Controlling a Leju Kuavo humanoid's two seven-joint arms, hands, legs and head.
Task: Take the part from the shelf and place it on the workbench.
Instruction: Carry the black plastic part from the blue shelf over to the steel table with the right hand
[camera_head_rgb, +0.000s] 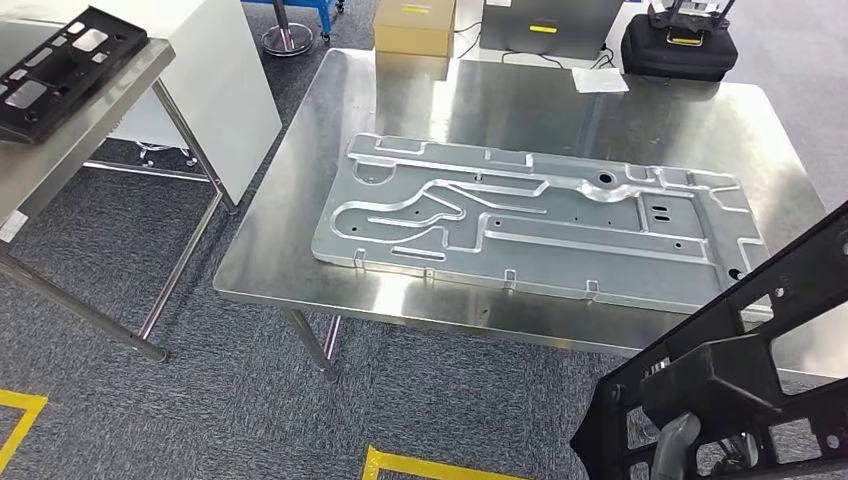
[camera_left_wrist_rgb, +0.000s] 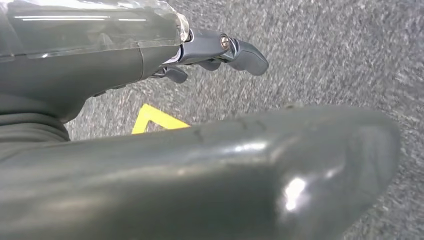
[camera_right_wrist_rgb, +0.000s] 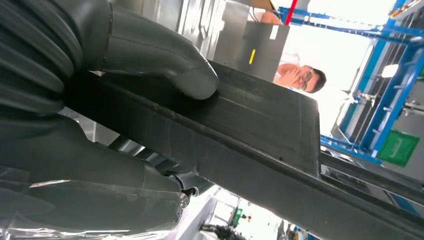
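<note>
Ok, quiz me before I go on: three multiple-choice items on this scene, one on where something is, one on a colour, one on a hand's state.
1. Where does the large stamped metal panel lie?
A. on the carpet
B. flat on the steel workbench
C. on the side table at the left

2. What colour is the part in the right hand?
A. black
B. yellow
C. silver

3. What is the left hand doing?
A. gripping the part
B. resting on the workbench
C. holding nothing, above the carpet

Answers:
1 B, the head view shows it flat on the benchtop.
2 A, the openwork frame is black in the head and right wrist views.
3 C, the left wrist view shows its fingers with grey carpet and a yellow floor mark behind them.
</note>
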